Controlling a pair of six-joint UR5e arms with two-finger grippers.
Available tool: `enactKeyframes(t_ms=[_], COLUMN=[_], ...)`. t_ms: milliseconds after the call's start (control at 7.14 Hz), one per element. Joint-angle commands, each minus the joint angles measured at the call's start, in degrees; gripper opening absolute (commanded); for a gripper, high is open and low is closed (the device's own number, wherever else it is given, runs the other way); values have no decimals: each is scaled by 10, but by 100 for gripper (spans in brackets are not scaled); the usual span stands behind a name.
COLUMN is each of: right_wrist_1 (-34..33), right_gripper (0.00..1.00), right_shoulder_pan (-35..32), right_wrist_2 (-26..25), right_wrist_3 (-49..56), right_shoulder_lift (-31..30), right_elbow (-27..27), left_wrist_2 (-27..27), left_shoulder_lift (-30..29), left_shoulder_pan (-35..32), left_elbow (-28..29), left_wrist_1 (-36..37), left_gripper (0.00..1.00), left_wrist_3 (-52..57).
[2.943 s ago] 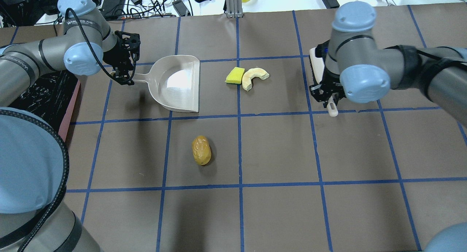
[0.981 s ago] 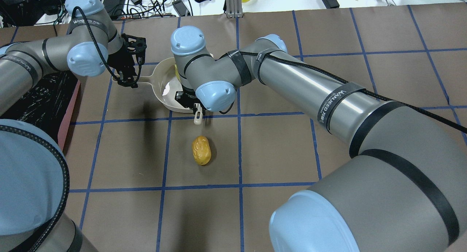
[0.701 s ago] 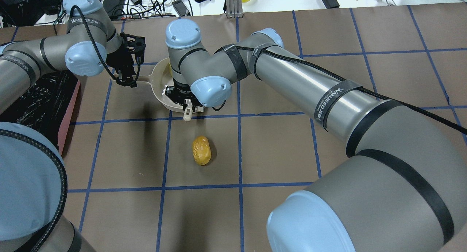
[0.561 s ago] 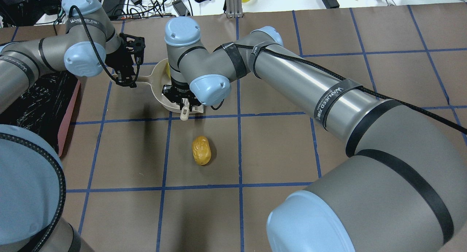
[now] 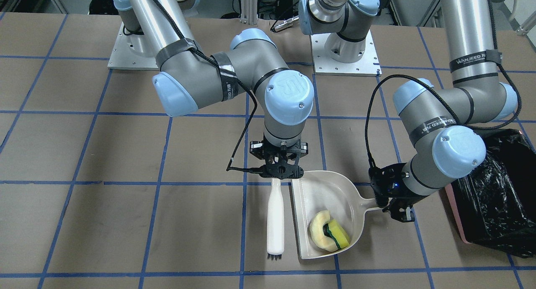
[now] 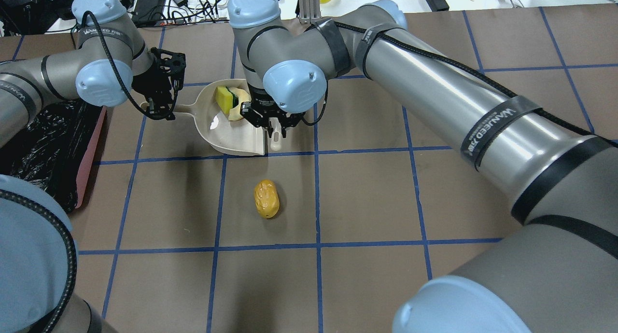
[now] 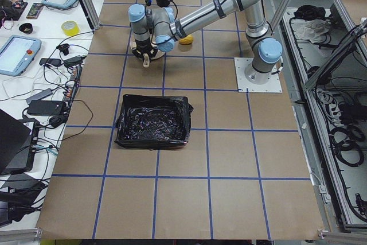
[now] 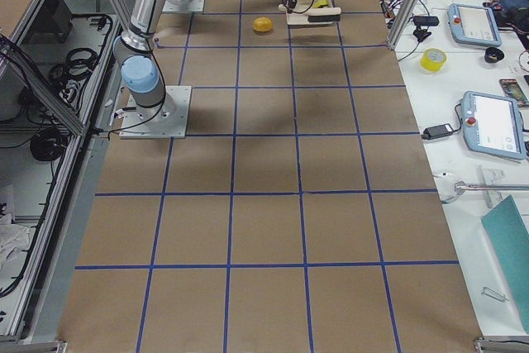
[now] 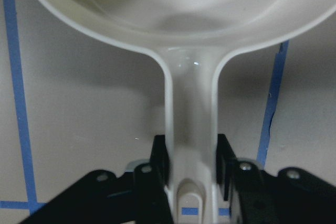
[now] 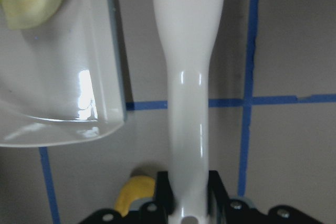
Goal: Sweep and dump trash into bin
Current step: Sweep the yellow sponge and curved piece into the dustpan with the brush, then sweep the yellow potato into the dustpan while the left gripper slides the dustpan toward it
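My left gripper (image 6: 161, 108) is shut on the handle of the beige dustpan (image 6: 236, 137), as the left wrist view shows (image 9: 191, 182). The pale crescent slice (image 5: 318, 230) and the yellow-green wedge (image 5: 338, 234) lie together inside the pan (image 5: 322, 192), at its back. My right gripper (image 5: 277, 174) is shut on the brush (image 5: 275, 213), which lies just outside the pan's open edge, bristles pointing away from the robot. The orange-yellow lump (image 6: 267, 198) lies alone on the table, nearer the robot than the pan. The pink bin (image 5: 454, 213) with its black bag stands beyond my left arm.
The brown table is marked with a grid of blue tape lines. The bin also shows at the overhead view's left edge (image 6: 91, 149) and in the exterior left view (image 7: 153, 98). Cables and devices lie beyond the table's far edge.
My right arm has drawn the brush back out of the dustpan to its open edge, uncovering the wedge and crescent inside. The lump has not moved.
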State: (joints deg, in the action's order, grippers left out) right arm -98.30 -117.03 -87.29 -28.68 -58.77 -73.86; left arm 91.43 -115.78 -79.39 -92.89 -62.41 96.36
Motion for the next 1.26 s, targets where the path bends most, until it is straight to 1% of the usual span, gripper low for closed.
enactKeyframes(t_ms=[0,140,280,420,561,701,841,981,1121], right_wrist_1=[79,70,70,51,33,31,21,-15,-50], right_gripper=[0,0,0,0,0,0,0,0,0], right_shoulder_pan=[3,0,-16,-56,-95,-110,-117,-120,-123], right_wrist_2=[-6,-2,15,46,61,114,143,179,177], right_wrist_3=[-16,-60,-110,-183,-251,-308,-325,-348,-351], right_shoulder_lift=[-112,-185,-242,-256,-244,-234,-223,-195,-167], right_elbow=[-115,-211,-289,-327,-328,-331,-333,-328,-319], left_wrist_2=[-2,-2,-2,-2,-2,-2,-2,-2,-1], left_shoulder_lift=[16,27,41,56,74,92,106,113,126], left_shoulder_pan=[32,41,42,42,42,42,41,36,35], left_elbow=[-32,-54,-76,-98,-122,-139,-149,-163,-182], left_wrist_1=[1,5,7,7,8,11,10,10,11], left_gripper=[0,0,0,0,0,0,0,0,0], left_wrist_3=[40,78,82,83,83,84,84,82,82])
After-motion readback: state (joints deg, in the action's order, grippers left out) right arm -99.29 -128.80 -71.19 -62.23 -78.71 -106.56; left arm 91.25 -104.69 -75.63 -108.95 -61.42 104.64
